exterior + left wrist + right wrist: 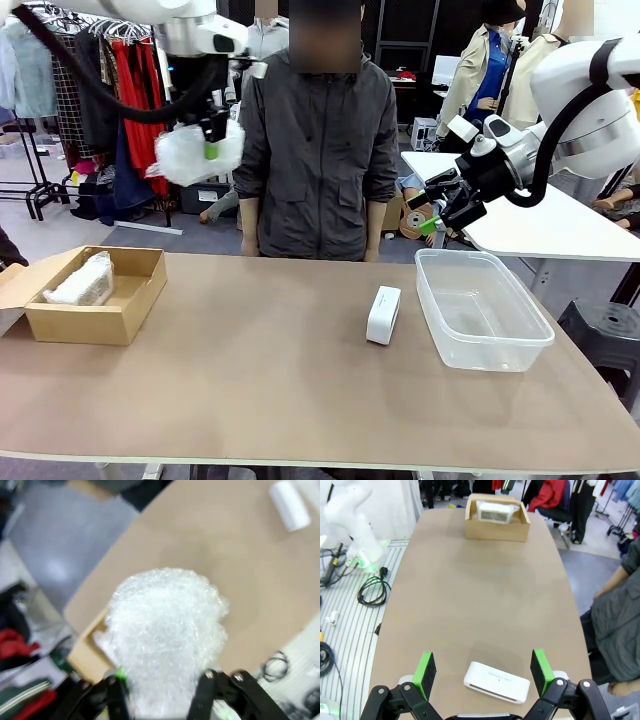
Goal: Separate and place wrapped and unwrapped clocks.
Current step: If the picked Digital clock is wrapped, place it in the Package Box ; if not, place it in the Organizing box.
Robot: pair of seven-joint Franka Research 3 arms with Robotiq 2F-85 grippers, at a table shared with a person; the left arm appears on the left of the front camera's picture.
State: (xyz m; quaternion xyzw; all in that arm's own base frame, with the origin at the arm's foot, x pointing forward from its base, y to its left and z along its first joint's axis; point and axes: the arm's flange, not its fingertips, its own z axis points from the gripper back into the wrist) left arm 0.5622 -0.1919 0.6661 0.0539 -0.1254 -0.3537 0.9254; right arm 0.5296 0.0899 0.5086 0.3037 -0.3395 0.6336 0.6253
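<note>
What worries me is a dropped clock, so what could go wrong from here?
1. The left end effector grips the rounded bubble-wrapped bundle by its soft wrap, high in the air; it might slip and fall.
2. The cardboard box already holds a wrapped bundle, leaving little room.
3. The bare clock sits close to the clear tub; the open right end effector could bump the tub.

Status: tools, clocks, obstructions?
Left tool shut on rounded wrapped clock, held high. Right tool open, aimed at bare clock. Blocky wrapped clock in cardboard box. Person at far edge.
</note>
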